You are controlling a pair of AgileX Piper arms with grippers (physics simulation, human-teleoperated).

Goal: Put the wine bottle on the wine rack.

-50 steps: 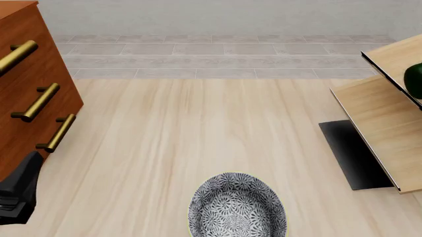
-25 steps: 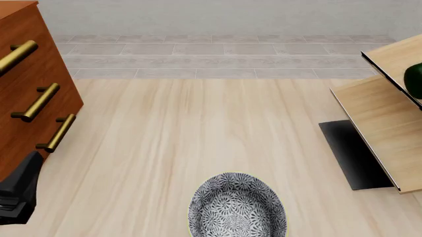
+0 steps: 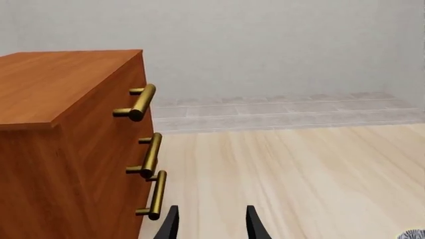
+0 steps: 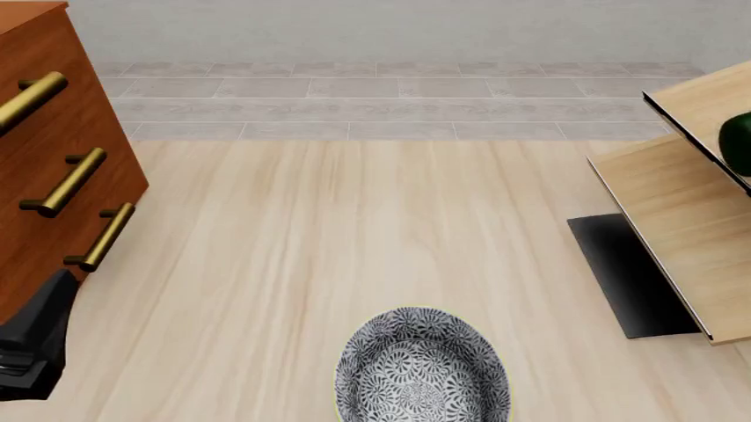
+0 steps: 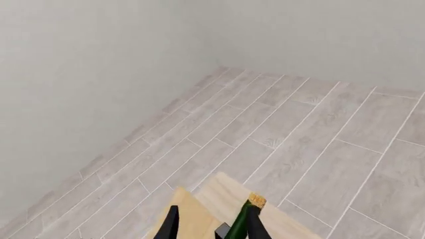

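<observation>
Nearby: patterned bowl [image 4: 423, 367] mid-table, drawer cabinet [image 4: 53, 167] beside released left pincer [image 3: 211, 226]; right pincer [image 5: 211, 225] state unclear, wine bottle [image 5: 244, 216] alongside.

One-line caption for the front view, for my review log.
Front view: wine bottle barely visible on the pale-wood wine rack at right, patterned bowl near center, drawer cabinet at left.

Walls: plain pale grey [image 3: 279, 45].
Floor: grey tiles [image 5: 292, 129].
Table: light wood [image 4: 352, 229].
Cabinet: reddish-brown, brass handles [image 4: 47, 158].

Frame edge hides most of wine bottle [image 4: 740, 141], seemingly.
</observation>
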